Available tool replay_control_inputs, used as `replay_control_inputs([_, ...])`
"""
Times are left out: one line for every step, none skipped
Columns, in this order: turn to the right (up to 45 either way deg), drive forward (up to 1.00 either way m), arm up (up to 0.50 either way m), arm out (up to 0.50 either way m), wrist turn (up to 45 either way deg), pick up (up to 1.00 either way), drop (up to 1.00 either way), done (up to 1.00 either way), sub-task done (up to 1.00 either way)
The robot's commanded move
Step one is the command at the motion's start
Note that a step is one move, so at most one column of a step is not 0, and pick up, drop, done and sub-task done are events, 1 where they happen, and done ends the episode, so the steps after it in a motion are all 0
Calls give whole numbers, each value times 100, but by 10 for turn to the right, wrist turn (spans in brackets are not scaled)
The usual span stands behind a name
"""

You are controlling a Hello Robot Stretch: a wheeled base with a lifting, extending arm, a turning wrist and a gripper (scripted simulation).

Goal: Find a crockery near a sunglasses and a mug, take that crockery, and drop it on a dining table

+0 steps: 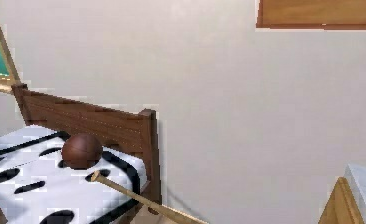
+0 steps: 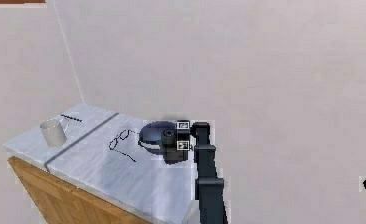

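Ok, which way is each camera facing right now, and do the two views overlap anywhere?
Forward view: on the robot, looking ahead and somewhat down at a bed with a brown ball.
Arm side view: on the robot's body, looking out to the arm's side at a pale-topped cabinet bearing a mug, sunglasses and a dark bowl; the arm and gripper show.
Shared: probably that cabinet, at the forward view's lower right edge.

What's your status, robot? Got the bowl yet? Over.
Gripper at the dark bowl on the counter, can't tell if held. Sunglasses next to it, white mug farther along. Nothing seen blocking the arm. Over.
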Motion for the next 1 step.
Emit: replay_control_inputs([0, 0, 0, 0, 0, 100, 0, 0, 0])
